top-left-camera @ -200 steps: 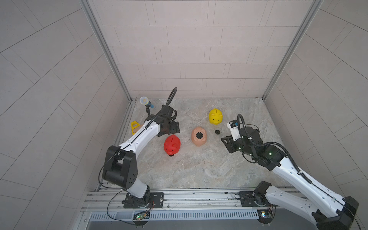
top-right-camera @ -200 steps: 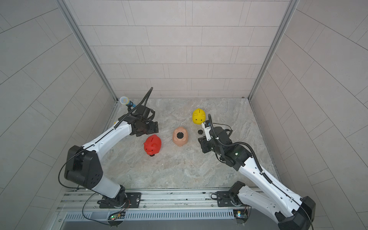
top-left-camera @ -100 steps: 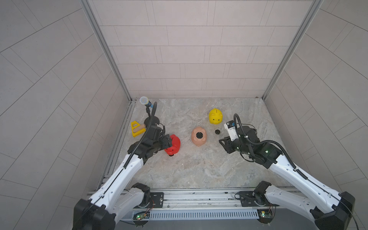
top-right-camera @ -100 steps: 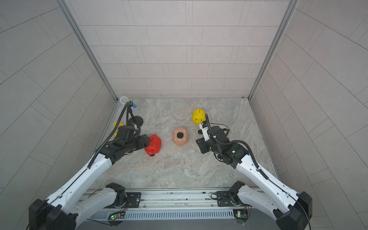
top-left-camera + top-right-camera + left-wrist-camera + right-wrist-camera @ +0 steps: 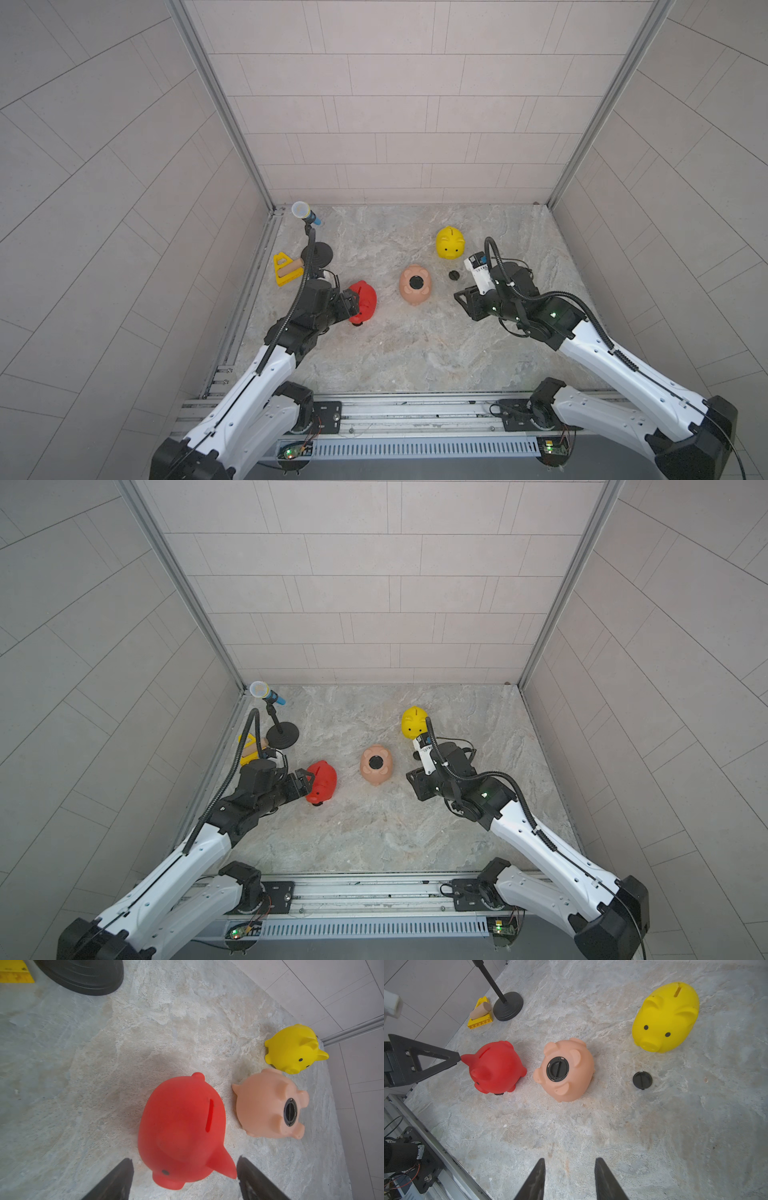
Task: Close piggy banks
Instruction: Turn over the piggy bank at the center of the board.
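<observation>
Microphone stand (image 5: 322, 252) beside yellow wedge toy (image 5: 480, 1022)

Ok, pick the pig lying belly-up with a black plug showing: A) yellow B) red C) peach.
C: the peach pig lies on its back, the plug in its belly facing up; the red pig and yellow pig show coin slots on top.

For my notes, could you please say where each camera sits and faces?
Both top views: above the rail, looking down at the table; left arm, right arm show.
Left wrist: on left arm, facing red pig; left gripper tips show.
Right wrist: on right arm, facing peach pig and yellow pig; right gripper tips show.
Shared: three pigs.
</observation>
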